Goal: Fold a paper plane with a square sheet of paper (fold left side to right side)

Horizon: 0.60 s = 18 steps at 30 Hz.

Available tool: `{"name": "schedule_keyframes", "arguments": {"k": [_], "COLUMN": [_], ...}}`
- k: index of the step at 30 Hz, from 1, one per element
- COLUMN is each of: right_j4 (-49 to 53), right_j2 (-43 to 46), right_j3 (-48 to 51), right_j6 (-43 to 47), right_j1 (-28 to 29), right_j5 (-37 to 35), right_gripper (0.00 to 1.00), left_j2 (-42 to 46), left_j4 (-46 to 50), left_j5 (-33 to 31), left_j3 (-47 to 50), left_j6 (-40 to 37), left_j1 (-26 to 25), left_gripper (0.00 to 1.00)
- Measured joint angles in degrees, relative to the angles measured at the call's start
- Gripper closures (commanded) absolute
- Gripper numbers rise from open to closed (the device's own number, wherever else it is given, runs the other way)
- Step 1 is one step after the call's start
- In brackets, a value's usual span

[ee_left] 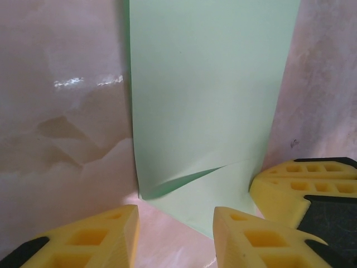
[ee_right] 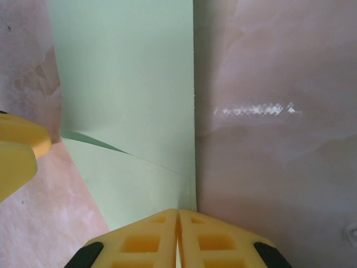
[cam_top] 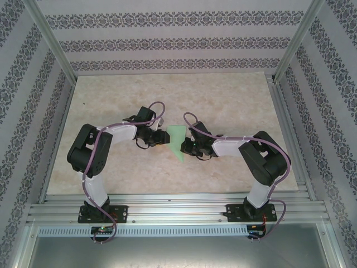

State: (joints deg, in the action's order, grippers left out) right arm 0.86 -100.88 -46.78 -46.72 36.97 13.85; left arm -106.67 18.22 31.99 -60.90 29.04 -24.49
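Right wrist: paper sheet [ee_right: 128,84] under the nearly shut tips of right pincer, near its edge.

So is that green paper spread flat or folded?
Folded, partly. From above the paper tapers to a point, and up close one layer overlaps another along a slanted edge.

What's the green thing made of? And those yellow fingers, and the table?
The green sheet looks like thin matte paper: it holds a sharp crease, and one flap lifts lightly. The yellow fingers look like moulded plastic or firm rubber, dull, with square hollows; I can't tell which. The table looks like a smooth, marble-patterned board, slightly glossy, since light glints off it.
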Motion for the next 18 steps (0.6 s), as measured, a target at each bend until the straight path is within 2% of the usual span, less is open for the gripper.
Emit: {"name": "schedule_keyframes", "arguments": {"k": [9, 18], "right_j4": [0.0, 0.0], "right_j2": [0.0, 0.0], "right_j3": [0.0, 0.0], "right_j6": [0.0, 0.0], "right_j1": [0.0, 0.0], "right_j5": [0.0, 0.0], "right_gripper": [0.9, 0.9], "left_j2": [-1.2, -1.4], "left_j4": [-0.6, -1.0], "left_j5": [0.7, 0.8], "left_j3": [0.2, 0.2], "left_j6": [0.2, 0.6], "left_j1": [0.0, 0.0], "left_gripper": [0.63, 0.69]}}
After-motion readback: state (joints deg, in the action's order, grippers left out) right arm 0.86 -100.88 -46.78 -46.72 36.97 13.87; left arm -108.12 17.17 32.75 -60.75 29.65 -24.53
